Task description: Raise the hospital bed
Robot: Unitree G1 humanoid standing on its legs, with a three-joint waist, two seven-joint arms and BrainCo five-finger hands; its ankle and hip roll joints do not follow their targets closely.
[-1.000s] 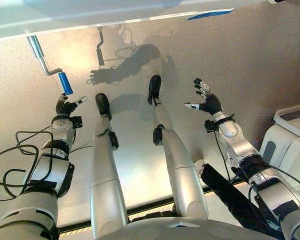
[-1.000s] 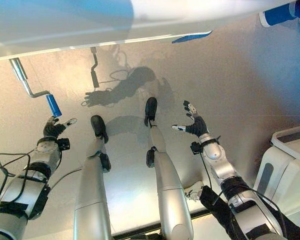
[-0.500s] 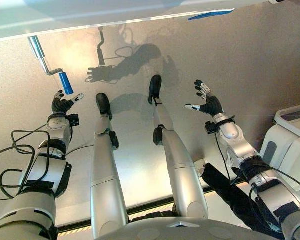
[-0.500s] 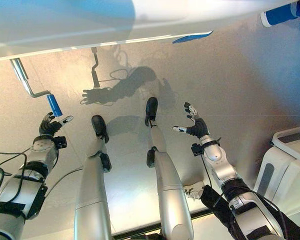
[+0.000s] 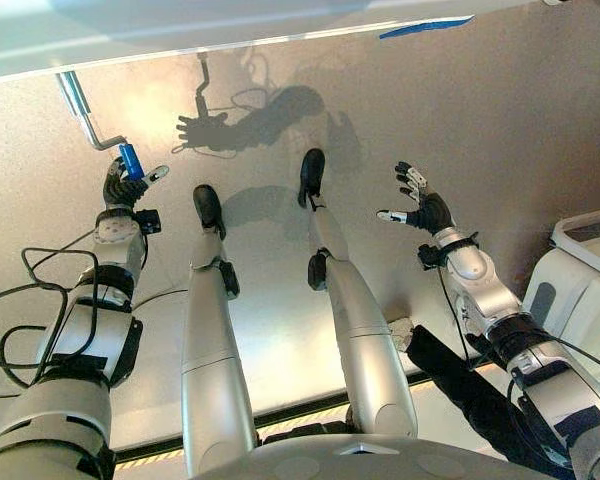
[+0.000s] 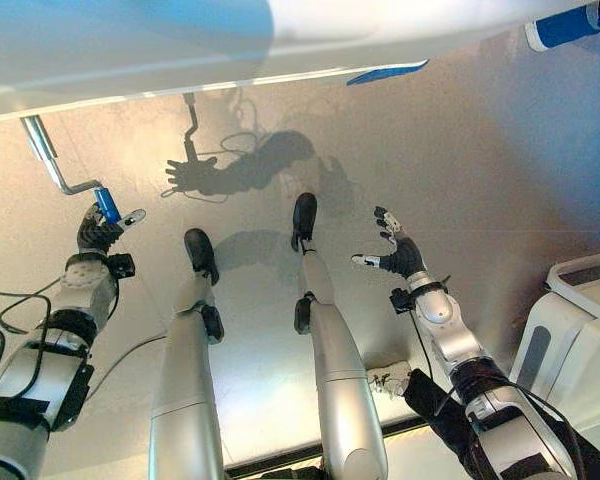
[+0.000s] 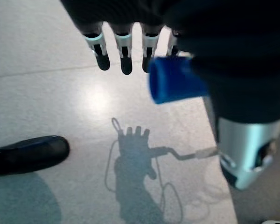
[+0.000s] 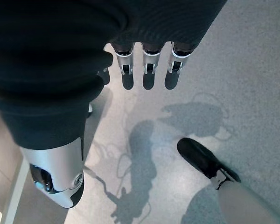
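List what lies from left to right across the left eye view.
Silver crank with blue handle under the bed edge, left hand at that handle, right hand open in the air, white bin at the right.

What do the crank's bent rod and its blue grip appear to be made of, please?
The bent rod looks like bare metal: silvery, with a bright sheen. The blue grip looks like smooth plastic or rubber, evenly coloured and matte; which one is unclear. The left robot hand reaches it.
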